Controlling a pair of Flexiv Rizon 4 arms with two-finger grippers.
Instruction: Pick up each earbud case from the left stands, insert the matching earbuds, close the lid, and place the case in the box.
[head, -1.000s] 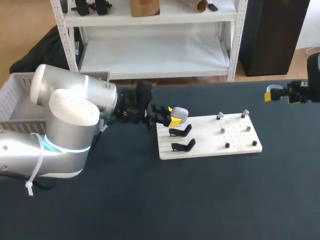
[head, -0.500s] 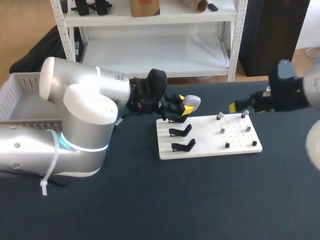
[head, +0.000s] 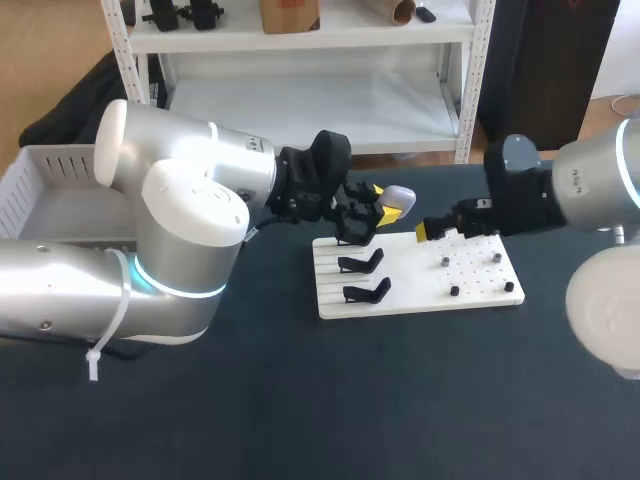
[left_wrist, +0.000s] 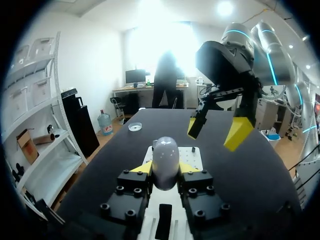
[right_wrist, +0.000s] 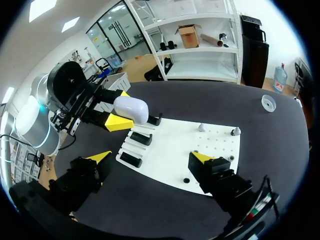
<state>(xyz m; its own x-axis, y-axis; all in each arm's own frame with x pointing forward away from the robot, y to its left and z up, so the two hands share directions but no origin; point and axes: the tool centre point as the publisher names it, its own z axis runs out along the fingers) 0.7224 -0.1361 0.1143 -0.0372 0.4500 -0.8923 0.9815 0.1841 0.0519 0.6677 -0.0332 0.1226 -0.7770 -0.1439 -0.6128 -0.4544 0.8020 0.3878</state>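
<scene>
My left gripper (head: 378, 207) is shut on a pale grey earbud case (head: 399, 197), held in the air over the back left corner of the white board (head: 415, 300). In the left wrist view the case (left_wrist: 165, 159) sits upright between the yellow tips. My right gripper (head: 436, 229) hangs open just right of the case, over the board's back edge; it shows ahead of the case in the left wrist view (left_wrist: 215, 130). Black stands (head: 361, 263) (head: 366, 291) on the board's left stand bare. Small earbuds (right_wrist: 201, 127) (right_wrist: 235, 131) sit on pegs on its right half.
A white slatted basket (head: 40, 175) stands at the table's far left, behind my left arm. A small white round dish (right_wrist: 268, 103) lies on the dark tabletop beyond the board. Small black pegs (head: 454, 291) dot the board's right half.
My left gripper has lifted the case off the board's back stand and carried it up and to the right. My right arm has swung in from the right edge to beside the case.
</scene>
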